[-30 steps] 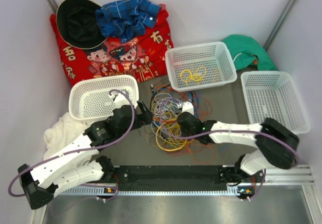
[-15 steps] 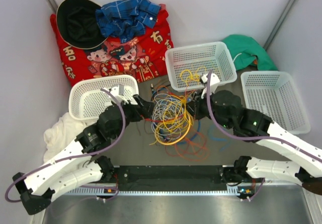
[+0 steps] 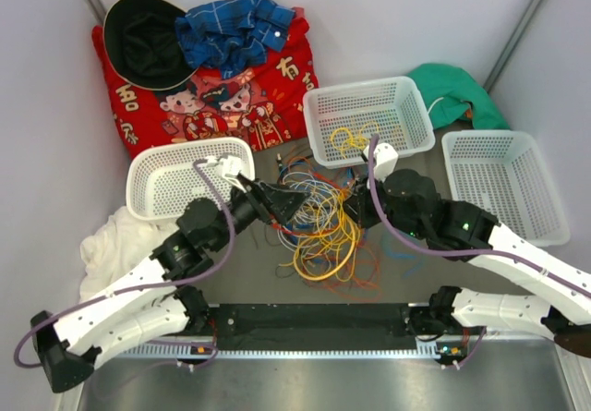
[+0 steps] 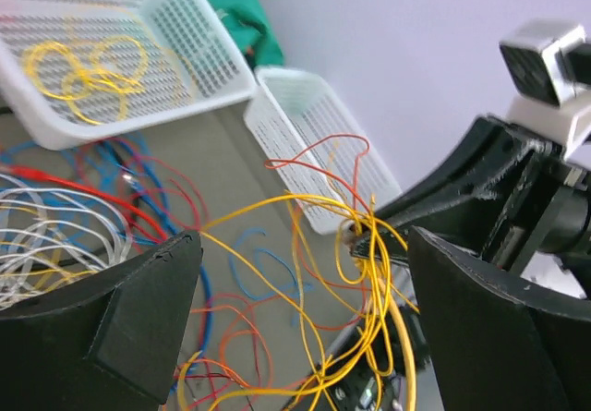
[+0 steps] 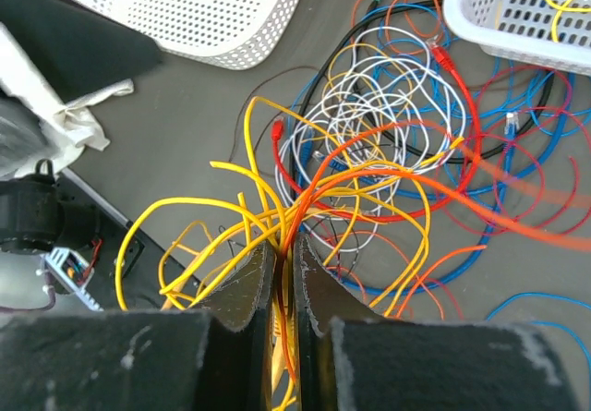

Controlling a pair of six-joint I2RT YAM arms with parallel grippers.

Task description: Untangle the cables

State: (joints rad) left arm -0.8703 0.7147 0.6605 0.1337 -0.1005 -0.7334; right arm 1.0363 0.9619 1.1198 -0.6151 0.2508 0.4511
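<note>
Sprawling over the grey tabletop [image 3: 416, 268] among white baskets [image 3: 189, 143], the cables [image 3: 319, 226] lie as one heap of yellow, orange, red, blue and grey-white loops. The middle basket [image 3: 411, 102] already holds a few yellow coils [image 3: 354, 139], which suggests freed wires are meant to go into bins. The right pincer [image 5: 286, 249] is clamped tight on a bundle of yellow and orange strands, held raised above the heap, probably so they pull taut and show where they snag. The left pincer [image 3: 284, 203], spread wide and gripping nothing, faces that bundle, likely placed to draw off a crossing wire.
</note>
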